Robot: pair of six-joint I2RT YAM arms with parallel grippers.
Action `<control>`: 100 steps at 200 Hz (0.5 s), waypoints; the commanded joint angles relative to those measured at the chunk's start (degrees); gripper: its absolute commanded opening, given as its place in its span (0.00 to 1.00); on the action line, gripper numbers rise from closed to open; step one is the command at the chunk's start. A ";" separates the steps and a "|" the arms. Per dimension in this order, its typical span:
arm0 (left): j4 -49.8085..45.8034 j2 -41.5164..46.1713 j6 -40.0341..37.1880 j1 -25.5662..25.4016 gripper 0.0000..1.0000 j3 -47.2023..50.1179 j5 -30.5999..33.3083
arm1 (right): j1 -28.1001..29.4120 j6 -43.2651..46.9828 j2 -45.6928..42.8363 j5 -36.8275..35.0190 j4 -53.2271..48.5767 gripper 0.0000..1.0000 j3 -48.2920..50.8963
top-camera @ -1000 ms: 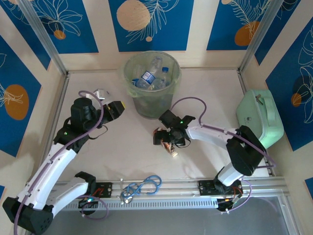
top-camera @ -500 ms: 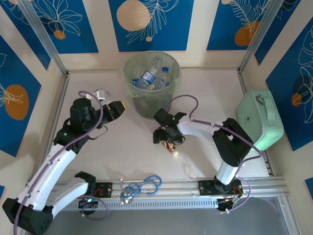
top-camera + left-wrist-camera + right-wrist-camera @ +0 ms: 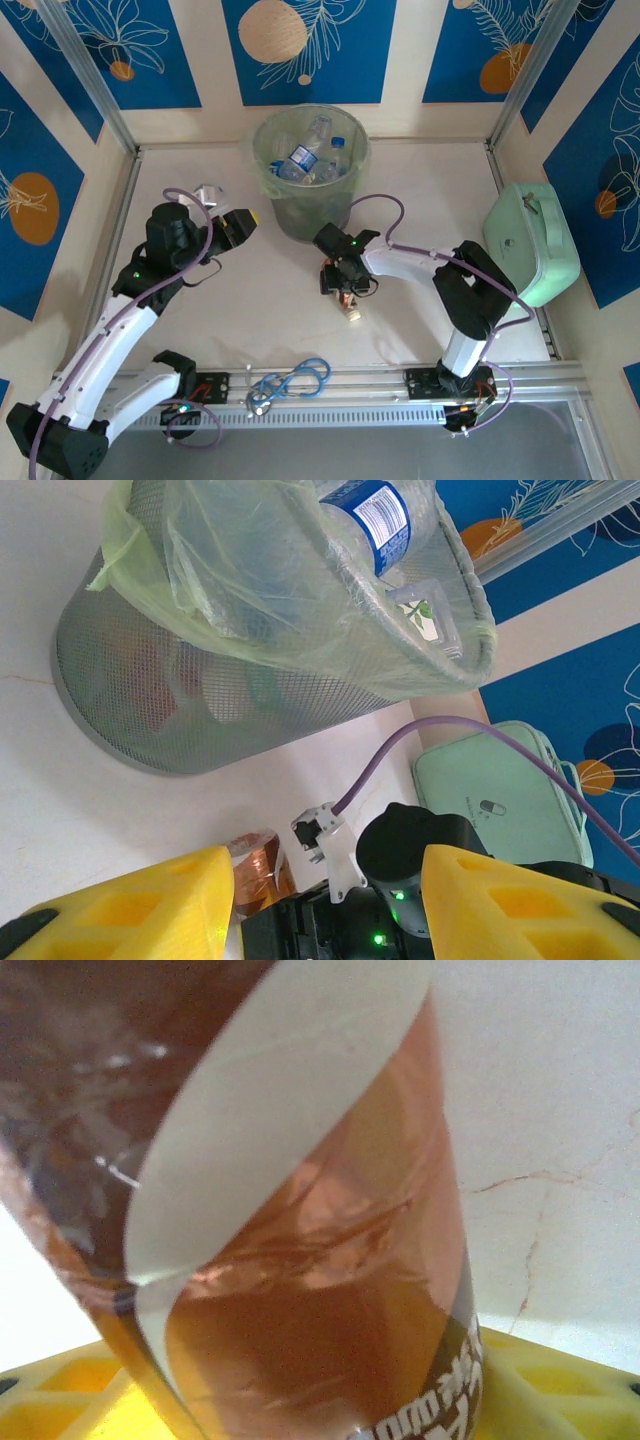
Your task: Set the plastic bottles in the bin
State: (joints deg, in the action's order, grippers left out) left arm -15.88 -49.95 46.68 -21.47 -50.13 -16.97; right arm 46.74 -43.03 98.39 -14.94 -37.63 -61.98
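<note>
Left gripper (image 3: 240, 222) hung over the table (image 3: 420, 190) left of the bin (image 3: 262, 160). Its yellow fingers (image 3: 130, 900) stood apart with nothing between them, so it was released and empty. Just beyond it lay a small crumpled clear thing (image 3: 207, 191), possibly another bottle; too small to tell.

The bin stood at the far middle, a mesh wall with a pale-green liner. Several plastic bottles (image 3: 303, 160) were heaped inside, and a blue-labelled one lay at the rim.

The brown bottle (image 3: 349, 303) lay on the table near the front of the bin, pale cap end pointing toward the arm bases. Right gripper (image 3: 342, 283) was down over its upper body, jaws on either side. In the right wrist view the bottle sat hard against a yellow pad (image 3: 60, 1390). I could not tell whether the jaws were pressing yet.

Handling, as judged: empty, very light, thin-walled and already creased, so it should give under a squeeze rather than resist. The film looked glossy, and the label lay creased around the bottle. The best hold was likely across the mid-body, clear of the tapering neck, with a modest squeeze.

Mint-green case (image 3: 530, 245) sat far right, well apart.
</note>
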 commanded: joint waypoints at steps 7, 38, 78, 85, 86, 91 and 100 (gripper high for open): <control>1.29 0.82 0.87 0.58 0.52 0.21 -1.42 | 1.73 -0.14 -6.18 -1.19 -2.51 0.61 -0.69; 1.71 1.04 1.12 0.61 0.52 0.22 -1.58 | 4.57 0.45 -13.58 -0.34 -3.59 0.60 -2.60; 4.32 1.38 2.01 0.64 0.52 -0.31 -2.34 | 5.65 2.00 -22.28 3.45 -3.55 0.58 -10.00; 4.54 1.60 2.02 0.61 0.53 -0.48 -2.13 | 5.42 2.38 -23.27 4.21 -3.68 0.58 -11.87; 4.59 1.65 2.02 0.63 0.53 -0.53 -2.12 | 5.42 2.45 -23.35 4.30 -3.68 0.58 -12.49; 4.74 1.82 2.04 0.59 0.53 -0.63 -2.06 | 5.04 2.71 -23.81 4.74 -3.89 0.58 -13.88; 4.66 2.04 1.95 0.63 0.53 -0.87 -1.86 | 4.28 3.09 -24.42 5.61 -4.07 0.57 -17.10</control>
State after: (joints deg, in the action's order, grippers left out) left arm -13.89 -49.58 48.14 -21.47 -50.13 -17.96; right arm 52.21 -41.80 76.88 -12.73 -40.62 -72.25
